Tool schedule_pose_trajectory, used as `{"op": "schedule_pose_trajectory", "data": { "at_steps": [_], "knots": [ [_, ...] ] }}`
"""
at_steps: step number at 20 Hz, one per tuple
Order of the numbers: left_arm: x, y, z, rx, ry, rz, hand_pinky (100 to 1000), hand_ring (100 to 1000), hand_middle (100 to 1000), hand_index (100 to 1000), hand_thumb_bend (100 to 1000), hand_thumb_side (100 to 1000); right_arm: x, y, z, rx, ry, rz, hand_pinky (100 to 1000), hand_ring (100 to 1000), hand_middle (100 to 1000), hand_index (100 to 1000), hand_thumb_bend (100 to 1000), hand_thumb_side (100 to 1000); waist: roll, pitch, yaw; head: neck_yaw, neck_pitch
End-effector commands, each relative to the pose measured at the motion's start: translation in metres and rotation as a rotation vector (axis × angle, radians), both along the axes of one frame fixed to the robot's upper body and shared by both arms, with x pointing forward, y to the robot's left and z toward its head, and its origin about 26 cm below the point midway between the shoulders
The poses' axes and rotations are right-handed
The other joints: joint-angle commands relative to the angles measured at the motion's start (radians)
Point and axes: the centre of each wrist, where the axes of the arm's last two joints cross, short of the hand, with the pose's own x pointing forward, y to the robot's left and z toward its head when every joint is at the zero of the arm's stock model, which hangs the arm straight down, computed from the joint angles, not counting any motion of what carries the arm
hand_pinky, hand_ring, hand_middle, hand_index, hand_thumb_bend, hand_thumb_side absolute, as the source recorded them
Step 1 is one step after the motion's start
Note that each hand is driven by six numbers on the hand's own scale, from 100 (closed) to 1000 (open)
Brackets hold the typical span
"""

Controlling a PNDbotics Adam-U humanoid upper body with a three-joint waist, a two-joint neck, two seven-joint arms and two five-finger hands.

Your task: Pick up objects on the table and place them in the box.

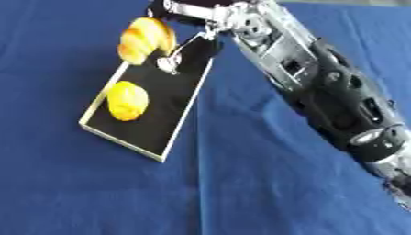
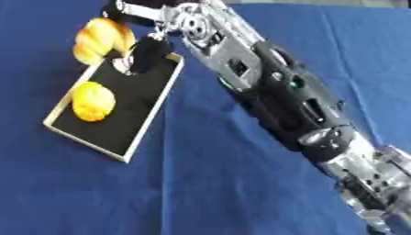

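A shallow cream-rimmed, black-lined box [image 1: 128, 133] holds a yellow lumpy fruit [image 1: 127, 100]; a golden croissant-like piece [image 1: 145, 39] is at its far end.

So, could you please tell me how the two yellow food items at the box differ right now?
The croissant-like pastry is held by the right hand over the box's far end; the round yellow piece lies on the box's black floor, untouched. The pastry is longer and ridged, the other rounder. Both are golden yellow.
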Motion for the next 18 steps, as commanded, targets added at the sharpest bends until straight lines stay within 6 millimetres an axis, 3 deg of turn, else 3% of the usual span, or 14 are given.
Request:
{"op": "schedule_pose_trajectory", "data": {
  "at_steps": [1, 5, 10, 13, 18],
  "knots": [
    [-0.003, -0.001, 0.009, 0.023, -0.027, -0.008, 862, 837, 791, 839, 600, 741, 0.013, -0.003, -0.003, -0.025, -0.022, -0.031, 891, 858, 714, 743, 100, 241, 0.009, -0.019, 0.002, -0.006, -0.01],
    [-0.003, 0.0, 0.008, 0.019, -0.024, -0.006, 861, 837, 792, 838, 599, 740, 0.025, -0.01, -0.017, -0.045, -0.016, -0.076, 891, 867, 729, 759, 143, 231, 0.011, -0.017, -0.001, -0.005, -0.01],
    [-0.003, 0.0, 0.008, 0.018, -0.023, -0.007, 861, 837, 790, 838, 599, 741, 0.029, -0.012, -0.023, -0.082, -0.021, -0.061, 907, 934, 824, 893, 387, 227, 0.015, -0.013, -0.002, -0.006, -0.008],
    [-0.003, 0.0, 0.008, 0.016, -0.019, -0.006, 861, 837, 789, 838, 600, 740, 0.027, -0.013, -0.018, -0.102, -0.025, -0.031, 927, 960, 848, 916, 406, 244, 0.016, -0.014, -0.004, -0.005, -0.007],
    [-0.003, 0.0, 0.006, 0.013, -0.014, -0.005, 860, 837, 788, 839, 600, 742, 0.02, -0.016, -0.004, -0.096, -0.068, -0.011, 941, 977, 877, 943, 360, 304, 0.017, -0.017, -0.008, -0.002, -0.008]
  ]
}}
